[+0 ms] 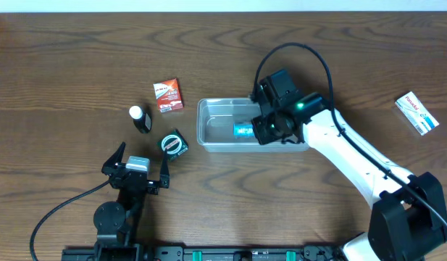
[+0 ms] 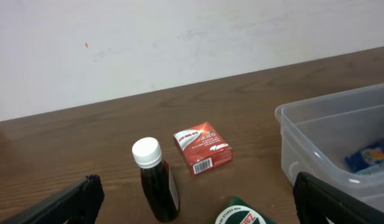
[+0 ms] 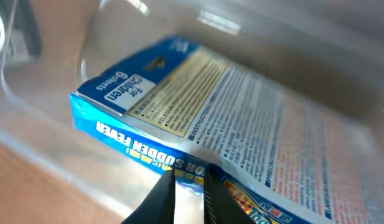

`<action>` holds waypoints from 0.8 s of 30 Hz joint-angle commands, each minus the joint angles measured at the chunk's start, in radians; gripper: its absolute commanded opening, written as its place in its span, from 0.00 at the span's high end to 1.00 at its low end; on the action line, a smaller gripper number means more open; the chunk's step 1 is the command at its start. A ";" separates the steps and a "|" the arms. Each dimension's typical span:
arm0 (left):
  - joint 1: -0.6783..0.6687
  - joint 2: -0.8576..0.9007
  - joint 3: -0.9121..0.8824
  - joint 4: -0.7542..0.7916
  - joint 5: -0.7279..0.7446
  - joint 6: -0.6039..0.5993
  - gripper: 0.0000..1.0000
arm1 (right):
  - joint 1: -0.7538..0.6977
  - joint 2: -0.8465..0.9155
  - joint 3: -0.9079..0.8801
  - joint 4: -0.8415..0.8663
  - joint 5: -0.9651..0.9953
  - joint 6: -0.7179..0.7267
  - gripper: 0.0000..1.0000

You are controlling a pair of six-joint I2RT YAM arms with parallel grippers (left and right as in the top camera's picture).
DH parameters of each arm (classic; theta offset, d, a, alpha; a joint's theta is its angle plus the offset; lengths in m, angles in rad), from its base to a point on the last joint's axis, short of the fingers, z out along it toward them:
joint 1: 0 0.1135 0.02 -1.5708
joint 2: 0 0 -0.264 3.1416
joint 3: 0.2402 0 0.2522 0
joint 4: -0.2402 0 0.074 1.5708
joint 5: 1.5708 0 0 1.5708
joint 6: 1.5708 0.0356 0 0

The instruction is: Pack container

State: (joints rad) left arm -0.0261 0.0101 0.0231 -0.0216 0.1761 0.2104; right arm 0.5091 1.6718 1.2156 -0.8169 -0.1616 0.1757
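Observation:
The container [image 1: 206,123] is a clear shallow plastic tub at the table's middle; its near wall also shows in the left wrist view [image 2: 316,143]. A blue printed box [image 1: 243,130] lies inside it, also seen in the left wrist view [image 2: 369,155] and close up in the right wrist view [image 3: 179,93]. My right gripper [image 1: 256,130] reaches down into the tub, and its fingers [image 3: 187,177] are nearly closed on the blue box's edge. My left gripper [image 1: 140,170] is open and empty at the front left, its fingers wide apart [image 2: 195,208].
A red box [image 1: 167,95] [image 2: 203,148], a dark bottle with a white cap [image 1: 140,118] [image 2: 155,180] and a green box [image 1: 174,144] [image 2: 241,214] sit left of the tub. A white and blue box [image 1: 416,113] lies at the far right.

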 commanded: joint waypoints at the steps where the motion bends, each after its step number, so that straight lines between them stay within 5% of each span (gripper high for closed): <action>1: 0.005 -0.006 -0.019 -0.030 0.003 0.009 0.02 | -0.004 -0.034 -0.032 -0.026 0.014 0.011 0.82; 9: 0.005 -0.006 -0.019 -0.030 0.003 0.009 0.02 | -0.004 -0.175 -0.032 -0.031 0.015 0.010 0.73; 18: 0.005 -0.006 -0.019 -0.030 0.003 0.009 0.02 | 0.010 -0.134 -0.032 0.017 -0.032 -0.029 0.73; 24: 0.005 -0.006 -0.019 -0.030 0.003 0.010 0.02 | 0.046 -0.079 -0.030 0.116 -0.039 -0.043 0.55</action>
State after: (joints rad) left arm -0.0261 0.0101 0.0231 -0.0216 0.1757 0.2104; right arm 0.5335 1.5639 1.1831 -0.7223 -0.1856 0.1524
